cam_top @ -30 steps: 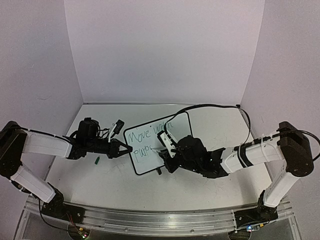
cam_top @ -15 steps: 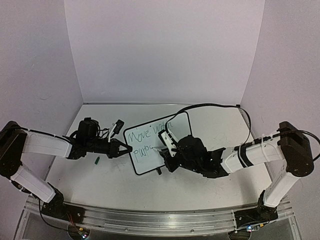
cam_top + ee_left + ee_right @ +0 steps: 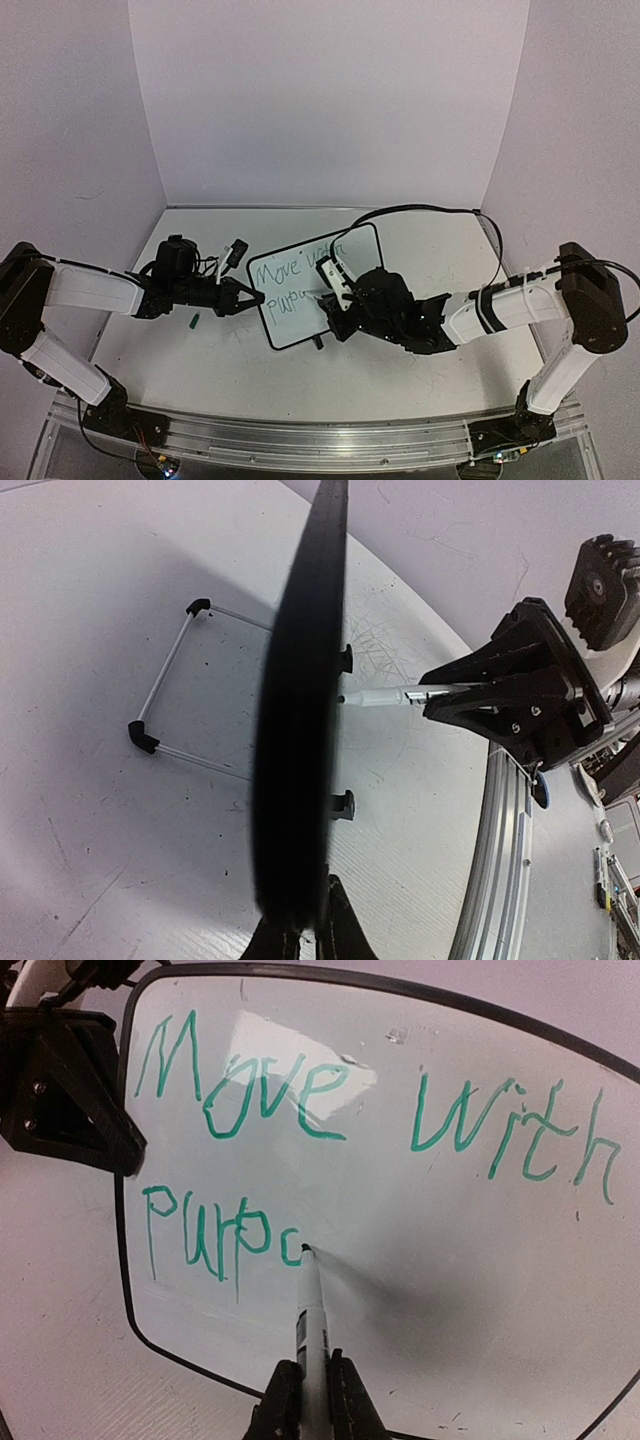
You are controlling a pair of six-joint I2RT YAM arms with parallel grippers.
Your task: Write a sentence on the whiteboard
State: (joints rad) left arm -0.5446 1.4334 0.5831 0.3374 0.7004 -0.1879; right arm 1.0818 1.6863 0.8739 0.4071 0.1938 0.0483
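Observation:
The whiteboard [image 3: 292, 325] stands tilted at mid-table with green writing: "Move with" above "purp" and a curved stroke like a "c". My left gripper [image 3: 254, 297] is shut on the whiteboard's left edge. In the left wrist view the whiteboard [image 3: 300, 730] shows edge-on as a dark band rising from my left gripper [image 3: 305, 935]. My right gripper [image 3: 310, 1390] is shut on a white marker [image 3: 310, 1320]. The marker's tip touches the whiteboard [image 3: 450, 1260] at the open end of that last stroke. From the left wrist the marker [image 3: 385, 696] points at the board's face.
A small green cap [image 3: 194, 321] lies on the table left of the board. A thin wire frame with black corners [image 3: 165, 695] lies on the table behind the board. A black cable [image 3: 420, 211] arcs behind the right arm. Walls close off three sides.
The right gripper and marker have shifted slightly up and right on the board, and the last green stroke has grown. The left gripper and whiteboard have stayed still.

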